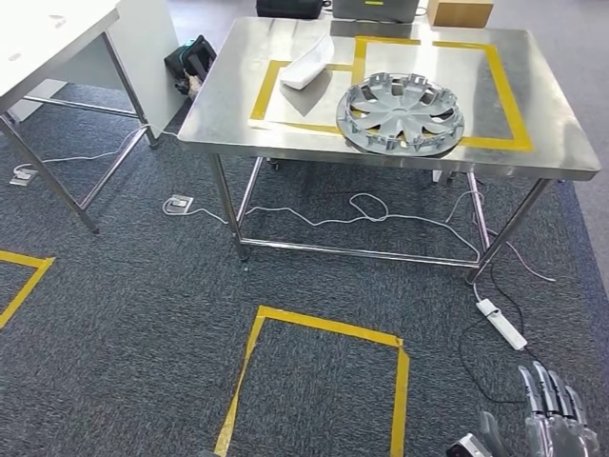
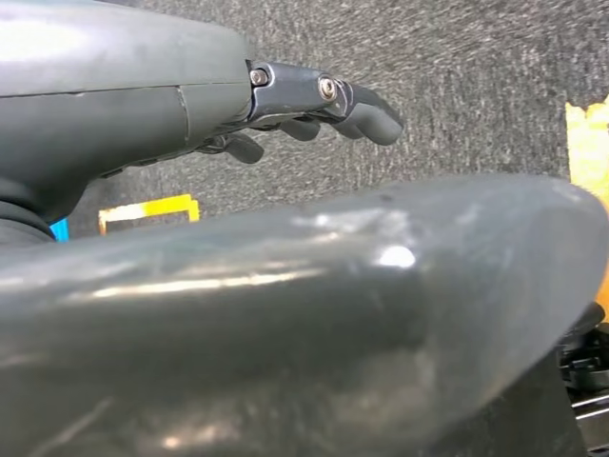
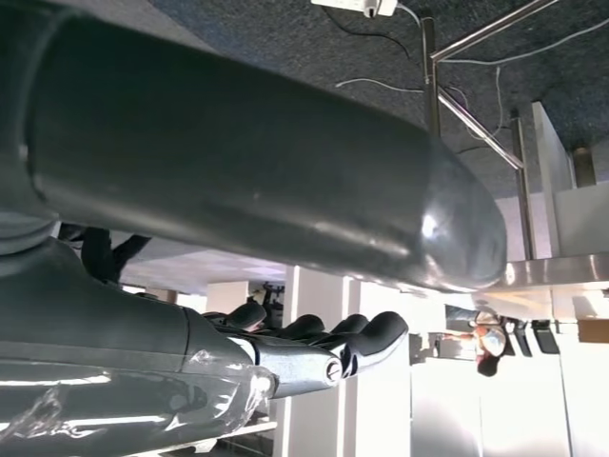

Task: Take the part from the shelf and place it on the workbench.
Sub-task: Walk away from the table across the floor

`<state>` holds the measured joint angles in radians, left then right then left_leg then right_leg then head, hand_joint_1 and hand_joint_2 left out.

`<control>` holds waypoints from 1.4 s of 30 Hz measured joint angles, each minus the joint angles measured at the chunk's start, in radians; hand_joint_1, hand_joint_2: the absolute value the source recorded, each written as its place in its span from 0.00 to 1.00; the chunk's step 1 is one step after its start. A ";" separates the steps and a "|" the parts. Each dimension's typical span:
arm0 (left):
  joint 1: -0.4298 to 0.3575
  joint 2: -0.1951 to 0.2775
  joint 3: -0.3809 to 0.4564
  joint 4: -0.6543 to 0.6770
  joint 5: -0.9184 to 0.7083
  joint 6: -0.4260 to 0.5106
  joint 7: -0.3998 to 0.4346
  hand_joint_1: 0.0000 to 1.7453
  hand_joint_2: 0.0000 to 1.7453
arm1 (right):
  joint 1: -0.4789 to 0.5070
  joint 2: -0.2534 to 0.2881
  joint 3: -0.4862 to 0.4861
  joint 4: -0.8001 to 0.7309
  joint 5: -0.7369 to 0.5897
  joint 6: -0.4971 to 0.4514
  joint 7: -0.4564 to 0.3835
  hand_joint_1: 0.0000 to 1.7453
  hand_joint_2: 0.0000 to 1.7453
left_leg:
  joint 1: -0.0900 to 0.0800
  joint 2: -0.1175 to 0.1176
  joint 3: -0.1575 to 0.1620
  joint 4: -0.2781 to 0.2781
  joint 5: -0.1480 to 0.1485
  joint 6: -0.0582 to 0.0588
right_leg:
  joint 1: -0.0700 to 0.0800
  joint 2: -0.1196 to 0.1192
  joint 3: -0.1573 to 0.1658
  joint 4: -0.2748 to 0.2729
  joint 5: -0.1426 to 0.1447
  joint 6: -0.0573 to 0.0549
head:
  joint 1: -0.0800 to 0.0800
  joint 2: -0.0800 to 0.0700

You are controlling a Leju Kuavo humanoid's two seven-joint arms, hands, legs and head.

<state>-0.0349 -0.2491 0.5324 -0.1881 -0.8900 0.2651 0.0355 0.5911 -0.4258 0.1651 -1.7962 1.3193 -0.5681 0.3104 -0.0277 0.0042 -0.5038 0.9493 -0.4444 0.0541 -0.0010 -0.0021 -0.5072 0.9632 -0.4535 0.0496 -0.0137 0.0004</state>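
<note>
I'm looking down at the bench (image 1: 215, 114) from the head view, standing a little way back from it across the grey carpet; the hubcap (image 1: 401, 114) lies flat on the steel top, sitting over the near edge of the right-hand taped rectangle (image 1: 514, 95), and a white part (image 1: 307, 65) rests in the left-hand one; I take these tape frames as the drop zones, which is why the pieces are laid inside or across them rather than anywhere on the top. I judge the part to be already on the bench, though I cannot tell which of the two pieces was the one asked for; no shelf is in my views.

My right hand (image 1: 557, 419) hangs low at the bottom corner, fingers straight and close together, nothing in it; its wrist view shows the fingers (image 3: 359, 335) extended with no object between them and the thumb. My left hand (image 2: 316, 100) is likewise bare over the carpet, fingers stretched out and slightly bent at the tips, gripping nothing.

A taped square (image 1: 324, 381) marks the floor just ahead, probably a standing mark; a power strip (image 1: 502, 324) and cables trail under the bench, so I'd watch my feet there.
</note>
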 joint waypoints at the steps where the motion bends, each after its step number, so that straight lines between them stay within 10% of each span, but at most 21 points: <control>1: 0.000 0.000 0.001 0.000 0.000 0.000 0.000 0.00 0.00 | 0.000 0.002 -0.002 0.002 0.001 -0.001 0.000 0.00 0.00 | 0.001 0.000 -0.002 -0.001 0.003 -0.005 | 0.001 0.000 -0.003 0.000 0.002 -0.002 | 0.000 0.000; 13: 0.000 0.000 0.005 0.000 -0.011 -0.005 0.000 0.00 0.00 | -0.009 0.112 -0.122 0.073 0.048 -0.050 -0.110 0.00 0.00 | 0.007 0.000 -0.017 -0.009 0.019 -0.012 | 0.001 -0.001 -0.024 0.014 0.003 0.006 | 0.002 0.000; 17: 0.000 -0.001 0.005 0.000 -0.011 -0.005 0.000 0.00 0.00 | -0.009 0.137 -0.162 0.096 0.048 -0.057 -0.122 0.00 0.00 | 0.015 0.001 -0.024 -0.016 0.028 -0.008 | -0.006 0.000 -0.121 0.229 -0.119 0.026 | 0.011 0.000; 19: 0.001 -0.001 0.006 0.000 -0.011 -0.006 0.001 0.00 0.00 | -0.009 0.147 -0.172 0.106 0.048 -0.057 -0.122 0.00 0.00 | 0.016 0.001 -0.028 -0.014 0.030 -0.011 | -0.012 0.000 -0.147 0.299 -0.137 0.034 | 0.011 0.000; 24: -0.003 -0.001 0.006 0.000 -0.014 -0.006 0.002 0.00 0.00 | -0.011 0.173 -0.200 0.124 0.055 -0.055 -0.158 0.00 0.00 | 0.022 -0.027 -0.035 0.002 0.030 -0.039 | -0.028 0.040 0.006 0.020 -0.026 0.039 | 0.011 0.000; 29: 0.000 0.000 0.007 0.000 -0.023 -0.009 0.003 0.00 0.00 | -0.029 0.238 -0.271 0.156 0.068 -0.054 -0.252 0.00 0.00 | 0.025 -0.037 -0.065 0.041 0.011 -0.064 | -0.023 0.015 0.007 0.016 -0.022 -0.007 | 0.008 0.000; 34: 0.000 0.001 0.007 0.000 -0.034 -0.014 0.003 0.00 0.00 | -0.072 0.337 -0.395 0.238 0.082 -0.039 -0.412 0.00 0.00 | 0.026 -0.017 -0.184 0.307 -0.114 -0.073 | -0.018 -0.029 -0.004 0.016 -0.016 -0.021 | 0.005 0.000; 38: -0.001 0.001 0.008 0.000 -0.043 -0.016 0.003 0.00 0.00 | -0.132 0.422 -0.522 0.335 0.098 -0.041 -0.538 0.00 0.00 | 0.022 0.037 -0.073 0.107 -0.012 -0.064 | -0.013 -0.063 0.000 0.019 -0.020 -0.016 | 0.002 0.000; 40: -0.004 0.000 0.008 0.000 -0.044 -0.017 0.003 0.00 0.00 | -0.147 0.450 -0.574 0.367 0.104 -0.044 -0.565 0.00 0.00 | 0.019 0.069 -0.038 0.032 0.003 -0.057 | -0.006 -0.082 0.000 0.021 -0.025 -0.007 | 0.002 0.000; 42: -0.003 0.000 0.008 0.000 -0.045 -0.017 0.003 0.00 0.00 | -0.161 0.470 -0.612 0.387 0.108 -0.045 -0.579 0.00 0.00 | 0.018 0.052 -0.041 0.027 0.001 -0.048 | -0.004 -0.102 0.004 0.019 -0.029 0.001 | 0.004 0.000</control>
<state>-0.0382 -0.2496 0.5406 -0.1881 -0.9349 0.2483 0.0386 0.4298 0.0441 -0.4469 -1.4090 1.4273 -0.6126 -0.2690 -0.0096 0.0563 -0.5450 0.9759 -0.4432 0.0066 -0.0052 -0.1037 -0.5027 0.9820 -0.4827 0.0503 -0.0094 0.0004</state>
